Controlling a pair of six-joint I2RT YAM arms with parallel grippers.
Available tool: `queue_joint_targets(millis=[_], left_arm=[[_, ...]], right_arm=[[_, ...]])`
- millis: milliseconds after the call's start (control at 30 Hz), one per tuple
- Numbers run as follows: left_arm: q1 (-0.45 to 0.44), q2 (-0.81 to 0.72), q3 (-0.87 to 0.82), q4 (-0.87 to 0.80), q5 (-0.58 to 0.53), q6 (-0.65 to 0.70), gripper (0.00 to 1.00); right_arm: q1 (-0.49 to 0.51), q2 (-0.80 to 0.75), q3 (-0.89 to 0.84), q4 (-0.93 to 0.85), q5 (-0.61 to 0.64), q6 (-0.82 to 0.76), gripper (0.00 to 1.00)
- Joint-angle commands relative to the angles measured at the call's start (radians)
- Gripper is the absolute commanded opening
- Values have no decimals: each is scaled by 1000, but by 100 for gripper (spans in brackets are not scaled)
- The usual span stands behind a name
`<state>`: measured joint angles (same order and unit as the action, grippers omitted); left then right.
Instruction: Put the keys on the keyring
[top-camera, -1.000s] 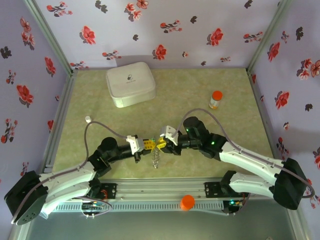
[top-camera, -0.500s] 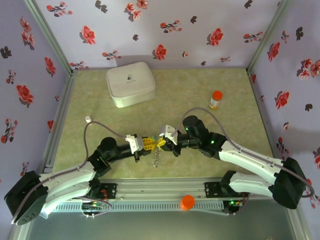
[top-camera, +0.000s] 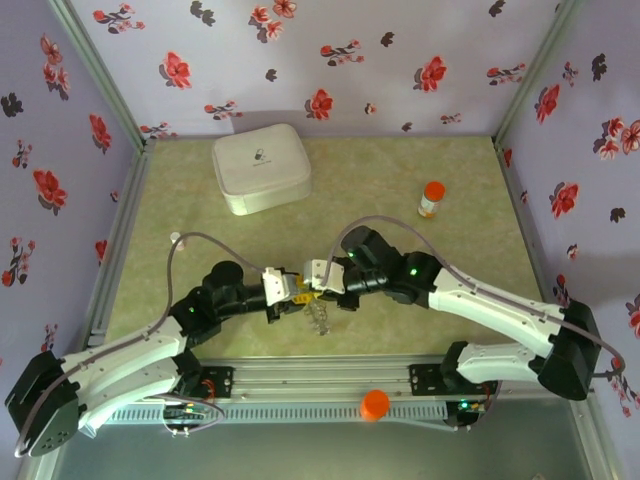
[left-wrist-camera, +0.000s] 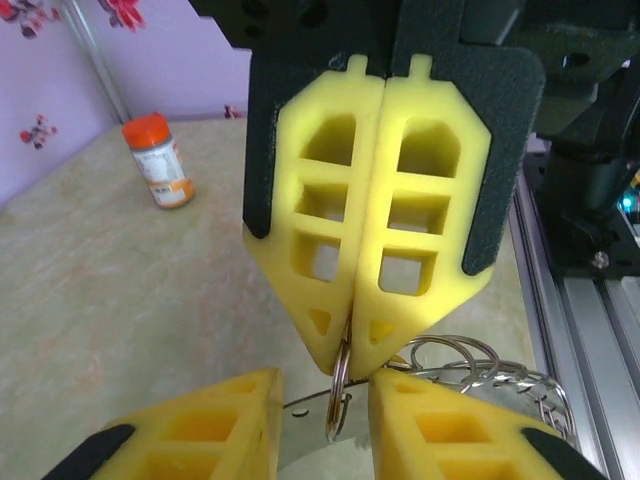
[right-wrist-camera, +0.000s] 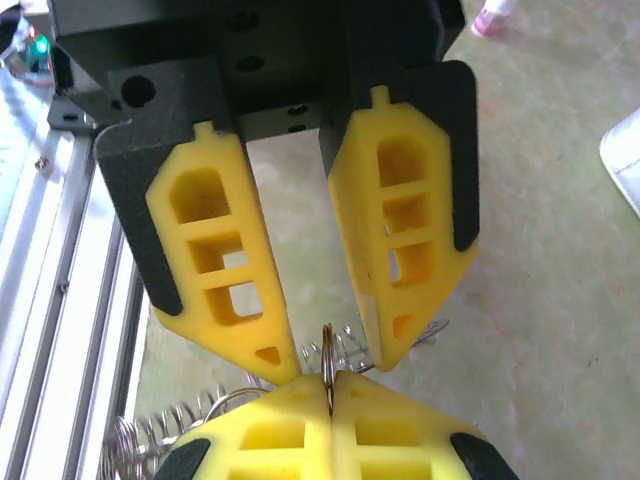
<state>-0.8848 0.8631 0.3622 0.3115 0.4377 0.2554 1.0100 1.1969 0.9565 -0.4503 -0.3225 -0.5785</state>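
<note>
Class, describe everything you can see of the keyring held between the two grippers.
The keyring is a thin, silvery metal ring, seen edge-on in both wrist views and standing roughly upright. The right gripper is shut on its rim, pinching it at the yellow fingertips. The left gripper has its fingers apart on either side of the ring, not clearly touching it. More wire loops and a chain-like coil trail beside it. No key can be made out on it.

The right gripper (left-wrist-camera: 352, 360) hides the top of the keyring (left-wrist-camera: 338, 400); from above, the keys are too small to make out.
</note>
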Motion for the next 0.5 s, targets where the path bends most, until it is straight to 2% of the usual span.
queue_joint_targets(millis=[0,100,200,267,367,400,467], left_arm=[[-3,8,42,-35,16,42,23],[-3,11,52,-46,21,51,17],[-3,12,53,-54,27,54,4],[-3,11,55,-57,27,56,0],[-3,6,55,-58,27,63,0],[-4,4,53,-57,26,64,0],[-3,-3,44,-48,24,64,0]], right_arm=[[23,19,54,-67,45,-68,0],[30,29,64,-66,42,-71,0],[34,34,68,-63,36,-71,0],[34,36,67,-64,35,-72,0],[32,23,56,-54,29,-53,0],[29,13,44,-40,24,-43,3],[5,-22,7,5,-1,-10,16]])
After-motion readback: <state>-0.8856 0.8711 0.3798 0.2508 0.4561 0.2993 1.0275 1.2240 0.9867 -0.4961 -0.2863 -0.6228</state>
